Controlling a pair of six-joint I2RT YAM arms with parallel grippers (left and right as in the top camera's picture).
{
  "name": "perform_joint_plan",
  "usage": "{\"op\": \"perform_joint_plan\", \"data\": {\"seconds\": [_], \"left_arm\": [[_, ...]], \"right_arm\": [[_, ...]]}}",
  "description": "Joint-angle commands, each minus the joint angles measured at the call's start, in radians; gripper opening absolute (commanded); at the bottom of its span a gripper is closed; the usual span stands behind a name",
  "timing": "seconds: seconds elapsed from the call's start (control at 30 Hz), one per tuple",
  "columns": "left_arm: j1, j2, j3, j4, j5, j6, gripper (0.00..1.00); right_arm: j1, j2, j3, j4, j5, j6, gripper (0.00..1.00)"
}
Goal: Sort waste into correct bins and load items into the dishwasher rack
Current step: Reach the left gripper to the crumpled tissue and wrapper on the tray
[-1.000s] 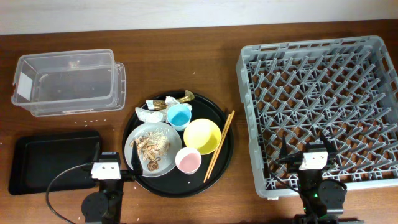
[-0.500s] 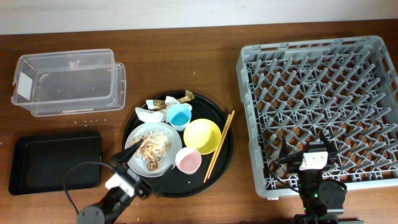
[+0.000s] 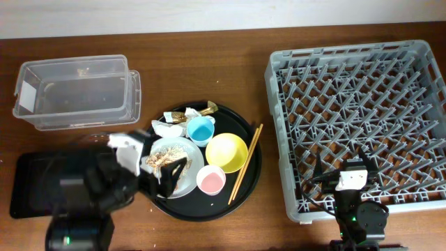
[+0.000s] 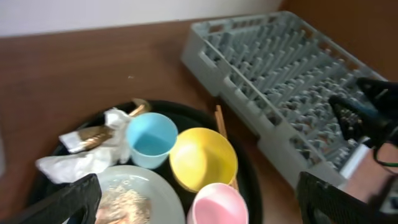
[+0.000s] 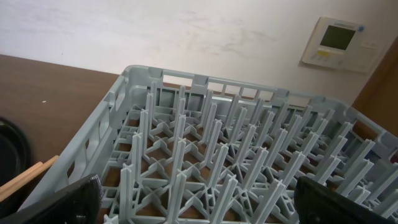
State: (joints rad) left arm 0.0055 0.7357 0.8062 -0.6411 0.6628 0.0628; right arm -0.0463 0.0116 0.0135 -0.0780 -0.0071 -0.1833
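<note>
On the round black tray [image 3: 251, 150] sit a pale grey plate [image 3: 189, 155] with food scraps [image 3: 167, 157], a blue cup [image 3: 201, 129], a yellow bowl [image 3: 226, 152], a pink cup [image 3: 210, 180], white napkins [image 3: 166, 129] and gold wrappers [image 3: 198, 110]. Chopsticks [image 3: 246, 162] lie on its right rim. My left gripper [image 3: 162, 171] hangs open over the plate's near left side, holding nothing. The left wrist view shows the pink cup [image 4: 221, 205] between its fingers [image 4: 68, 199]. My right gripper [image 3: 352, 171] is open and empty above the front edge of the grey dishwasher rack [image 3: 359, 118].
A clear plastic tub [image 3: 77, 90] stands at the back left. The shallow black rectangular tray [image 3: 31, 174] at the front left is partly covered by my left arm. Bare brown table lies between the round tray and the rack.
My left arm has risen from the table's front edge and swung forward over the black rectangular tray to the plate. The right arm has not moved.
</note>
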Motion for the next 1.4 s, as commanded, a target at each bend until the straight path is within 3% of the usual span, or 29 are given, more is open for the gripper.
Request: {"op": "perform_joint_plan", "data": {"seconds": [0.0,0.07,0.1,0.27,0.33,0.4,0.47,0.53,0.57,0.7,1.17,1.37], "left_arm": [[-0.012,0.170,0.109,-0.062,-0.108,-0.100,0.99],[-0.082,0.377,0.314,-0.246,-0.295,-0.100,0.99],[-0.108,0.441,0.375,-0.270,-0.320,-0.097,0.99],[-0.181,0.686,0.455,-0.171,-0.107,-0.100,0.99],[-0.214,0.750,0.455,-0.148,-0.121,-0.100,0.99],[-0.237,0.778,0.455,-0.141,-0.211,-0.102,0.99],[-0.259,0.781,0.455,-0.141,-0.508,-0.265,0.74],[-0.253,0.781,0.455,-0.140,-0.749,-0.420,0.72],[-0.240,0.781,0.455,-0.133,-0.784,-0.470,0.72],[-0.179,0.803,0.455,-0.088,-0.691,-0.518,0.72],[-0.181,1.094,0.455,-0.017,-0.692,-0.515,0.72],[-0.181,1.150,0.455,-0.021,-0.692,-0.519,0.65]], "right_arm": [[-0.007,-0.008,-0.008,-0.003,0.008,0.004,0.99],[-0.007,-0.008,-0.008,-0.003,0.008,0.004,0.99],[-0.007,-0.008,-0.008,-0.003,0.008,0.004,0.99],[-0.007,-0.008,-0.008,-0.003,0.008,0.004,0.99],[-0.007,-0.008,-0.008,-0.003,0.008,0.004,0.99],[-0.007,-0.008,-0.008,-0.003,0.008,0.004,0.99],[-0.007,-0.008,-0.008,-0.003,0.008,0.004,0.99],[-0.007,-0.008,-0.008,-0.003,0.008,0.004,0.99],[-0.007,-0.008,-0.008,-0.003,0.009,0.004,0.99],[-0.007,-0.008,-0.008,-0.003,0.009,0.004,0.99],[-0.007,-0.008,-0.008,-0.003,0.008,0.004,0.99],[-0.007,-0.008,-0.008,-0.003,0.008,0.004,0.99]]}}
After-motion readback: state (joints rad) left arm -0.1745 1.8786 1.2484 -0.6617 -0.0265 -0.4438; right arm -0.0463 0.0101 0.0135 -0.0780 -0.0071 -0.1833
